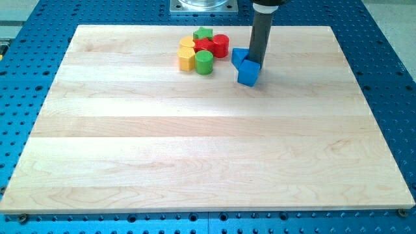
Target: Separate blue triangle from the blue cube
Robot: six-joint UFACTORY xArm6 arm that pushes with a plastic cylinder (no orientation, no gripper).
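My tip (255, 62) stands at the top edge of the blue cube (248, 74), touching or nearly touching it, with the blue triangle (238, 56) just beside the tip on the view's left and against the cube's upper-left corner. The rod carries no fingers, so nothing is grasped. To the view's left of the blue cube sits a tight cluster: green star (203, 33), red cylinder (220, 45), red block (204, 45), green cylinder (204, 62), and two yellow blocks (187, 58), all on the wooden board (208, 149).
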